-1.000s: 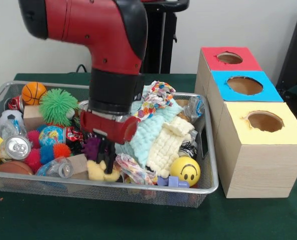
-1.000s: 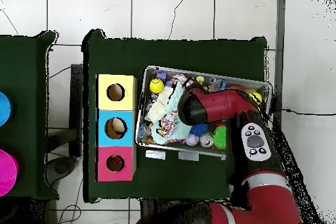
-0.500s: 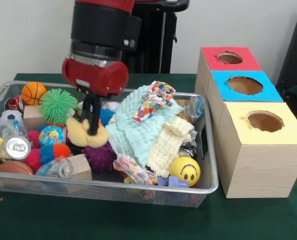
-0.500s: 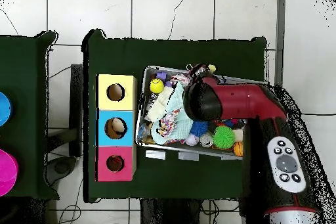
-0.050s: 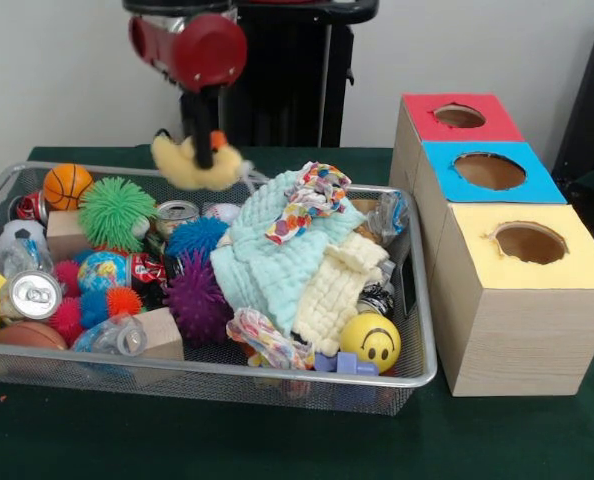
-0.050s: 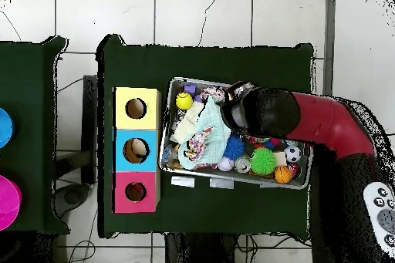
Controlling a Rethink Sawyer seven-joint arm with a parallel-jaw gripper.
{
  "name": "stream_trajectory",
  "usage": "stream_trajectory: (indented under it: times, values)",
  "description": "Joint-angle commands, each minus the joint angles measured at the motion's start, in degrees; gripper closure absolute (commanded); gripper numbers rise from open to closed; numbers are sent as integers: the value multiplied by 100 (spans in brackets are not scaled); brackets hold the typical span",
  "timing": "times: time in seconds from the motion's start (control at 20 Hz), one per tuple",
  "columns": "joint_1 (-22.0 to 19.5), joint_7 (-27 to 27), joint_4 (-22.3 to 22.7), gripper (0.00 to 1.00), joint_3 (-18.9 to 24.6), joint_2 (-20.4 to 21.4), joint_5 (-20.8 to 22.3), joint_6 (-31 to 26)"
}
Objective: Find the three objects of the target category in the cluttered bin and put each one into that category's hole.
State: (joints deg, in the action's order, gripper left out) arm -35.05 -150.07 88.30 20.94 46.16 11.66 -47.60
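Gripper (image 5: 206, 150) clamped on a yellow duck (image 5: 196, 161), held in the air above the bin (image 5: 227, 372) and clear of everything in it. Directly below lay a can (image 5: 177, 213), a blue spiky ball (image 5: 196, 236) and a purple spiky ball (image 5: 197, 303), with the mint cloth (image 5: 273, 255) just beside them toward the boxes. Farther out on that side stood the red box (image 5: 455, 117), blue box (image 5: 489, 171) and yellow box (image 5: 525, 290), well apart from the gripper.

A fuzzy plush duck (image 5: 195, 161) hangs above the wire-mesh metal bin (image 5: 277, 380), beside matt cardboard boxes (image 5: 517, 300).
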Motion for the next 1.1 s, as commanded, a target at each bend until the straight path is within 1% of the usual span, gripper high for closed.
stream_trajectory:
  times: [0.05,0.15,0.25,0.3,0.35,0.4,0.6,0.75,0.85,1.1]
  values:
    - [133,464,1151,100,672,246,-892,-1179]
    - [206,270,1405,100,580,260,-1060,-1129]
    - [316,103,1562,100,461,285,-1152,-1038]
    - [345,-34,1699,100,463,294,-1384,-1088]
    - [392,-87,1748,100,426,304,-1463,-1085]
    - [420,-171,1888,100,422,304,-1630,-1000]
    - [548,-246,2297,100,361,315,-1999,-597]
    - [706,-291,2493,100,244,274,-2058,-256]
    - [847,-372,2532,100,77,210,-1924,-19]
    - [1329,-929,2727,100,-199,80,-1975,313]
